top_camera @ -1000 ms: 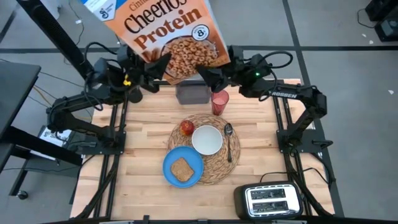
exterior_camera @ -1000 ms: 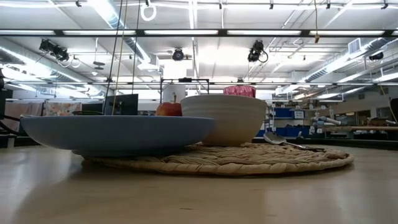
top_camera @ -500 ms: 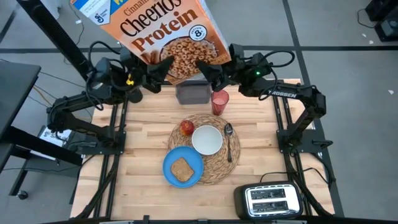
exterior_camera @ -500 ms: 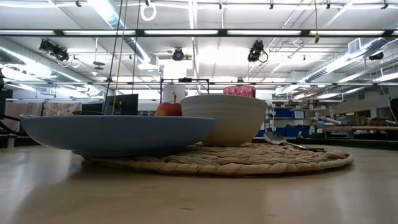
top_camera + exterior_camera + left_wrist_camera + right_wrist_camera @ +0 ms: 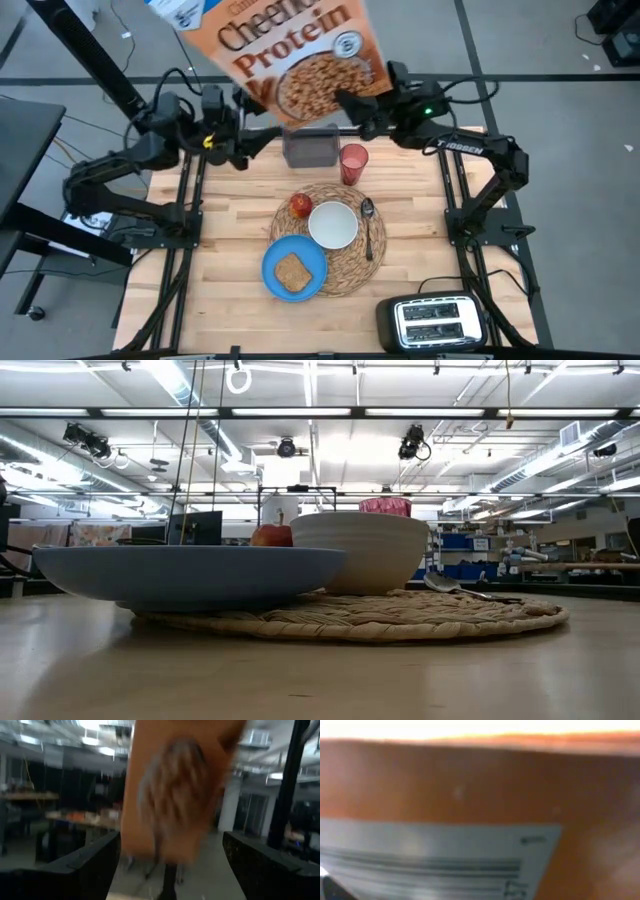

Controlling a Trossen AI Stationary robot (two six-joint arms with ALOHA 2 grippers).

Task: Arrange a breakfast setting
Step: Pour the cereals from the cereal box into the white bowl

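Since the earlier frame, the orange "Cheerios Protein" cereal box (image 5: 290,60) is being swung rightward at twelve o'clock, released by the left gripper (image 5: 262,140), jaws apart, and clamped by the right gripper (image 5: 345,108), labelled "TROSSEN".

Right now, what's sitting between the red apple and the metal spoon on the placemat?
The white bowl sits between the red apple and the metal spoon, all on the woven placemat. The high view shows this.

Cheerios Protein box (image 5: 290,60) top cut off, motion-blurred in left wrist view
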